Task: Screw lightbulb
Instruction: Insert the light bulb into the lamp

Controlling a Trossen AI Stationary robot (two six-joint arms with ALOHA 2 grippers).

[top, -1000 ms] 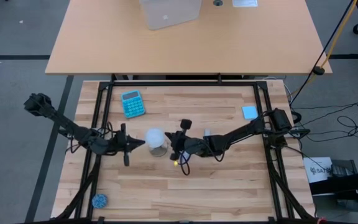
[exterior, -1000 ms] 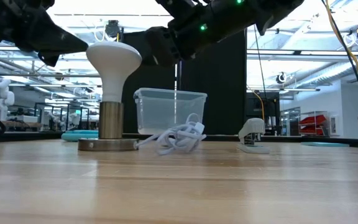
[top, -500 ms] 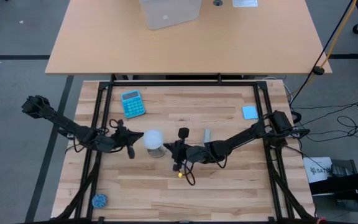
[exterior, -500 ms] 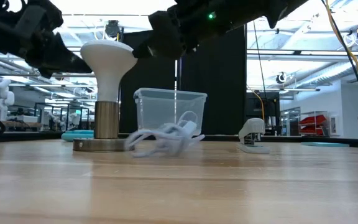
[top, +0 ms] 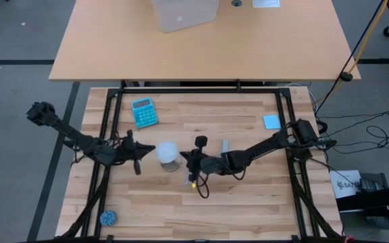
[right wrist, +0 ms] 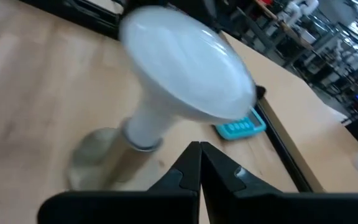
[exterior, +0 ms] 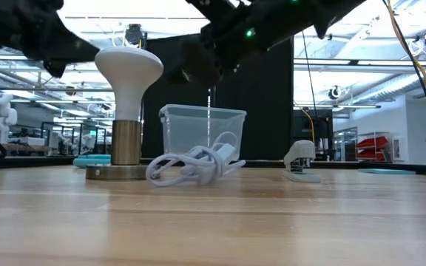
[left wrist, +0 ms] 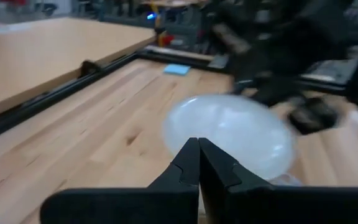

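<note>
Near the surface's middle the lightbulb (exterior: pixel 129 72) stood upright in its socket (exterior: pixel 125 157), so the left gripper (top: pixel 142 149) and right gripper (top: pixel 184 158) flanked it with fingers pressed together, holding nothing.

The white lightbulb (exterior: pixel 129 77) stands upright in a brass-coloured socket (exterior: pixel 125 151) on the wooden table (exterior: pixel 213 214). A tangled white cord (exterior: pixel 191 165) lies just beside the socket base. Behind sit a clear plastic container (exterior: pixel 202 131) and a white stapler (exterior: pixel 300 161). 2 dark arms hang above, 1 on each side of the bulb.
</note>
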